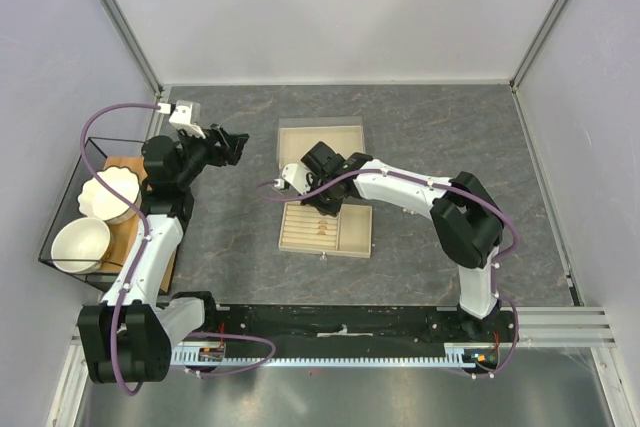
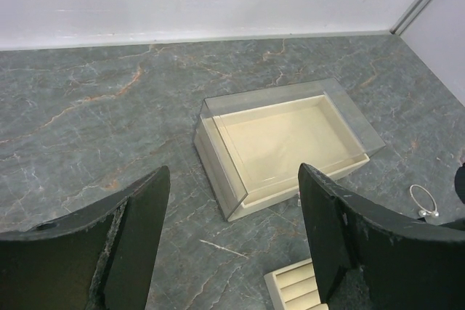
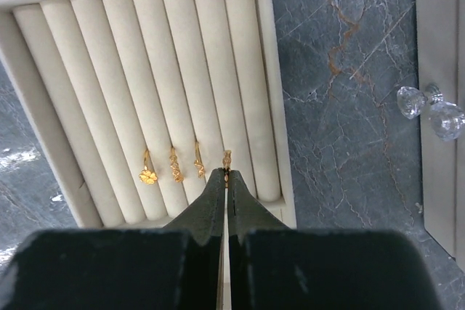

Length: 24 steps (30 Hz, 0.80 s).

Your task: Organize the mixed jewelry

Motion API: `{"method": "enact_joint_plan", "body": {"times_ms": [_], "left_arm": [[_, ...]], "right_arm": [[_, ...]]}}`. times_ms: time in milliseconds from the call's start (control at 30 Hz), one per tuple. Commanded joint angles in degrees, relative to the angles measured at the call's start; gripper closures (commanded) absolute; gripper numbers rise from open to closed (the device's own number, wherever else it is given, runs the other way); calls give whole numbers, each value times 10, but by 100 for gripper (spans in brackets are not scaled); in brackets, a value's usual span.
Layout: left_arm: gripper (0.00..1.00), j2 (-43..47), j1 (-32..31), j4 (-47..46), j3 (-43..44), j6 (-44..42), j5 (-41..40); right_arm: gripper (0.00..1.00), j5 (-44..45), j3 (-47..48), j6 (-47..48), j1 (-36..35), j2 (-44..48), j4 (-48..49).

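In the right wrist view, three small gold rings (image 3: 172, 165) stand in the slots of the beige slotted tray (image 3: 33, 107). My right gripper (image 3: 227, 173) is shut on a fourth gold ring (image 3: 227, 157), held at a slot near the tray's right side. From above, that gripper (image 1: 318, 207) hangs over the tray (image 1: 350, 232). My left gripper (image 2: 232, 215) is open and holds nothing, above bare table short of the beige box lid (image 2: 283, 143). It sits left of the lid in the top view (image 1: 232, 144). A thin silver hoop (image 2: 423, 201) lies on the table.
A wire basket (image 1: 60, 247) at the left edge holds two white bowls (image 1: 82, 244) and a wooden board. Two clear faceted knobs (image 3: 429, 110) sit by a beige edge right of the tray. Walls close the back and sides.
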<state>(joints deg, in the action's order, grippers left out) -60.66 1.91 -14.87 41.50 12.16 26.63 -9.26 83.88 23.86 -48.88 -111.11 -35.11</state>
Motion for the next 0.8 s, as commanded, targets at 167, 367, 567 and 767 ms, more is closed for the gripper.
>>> {"method": "enact_joint_plan", "body": {"times_ms": [167,367,567,767], "left_arm": [[21,7,5,-10,14,18,14],[21,7,6,-11,14,18,17],[21,6,8,-12,14,19,18],[21,5,9,-13,12,21,21]], "right_arm": [[100,18,-6,17,-4,-10,17],[100,17,-8,20,-3,-16,18],[100,19,-11,22,-6,-22,21],[100,19,-12,22,-7,-24,22]]}}
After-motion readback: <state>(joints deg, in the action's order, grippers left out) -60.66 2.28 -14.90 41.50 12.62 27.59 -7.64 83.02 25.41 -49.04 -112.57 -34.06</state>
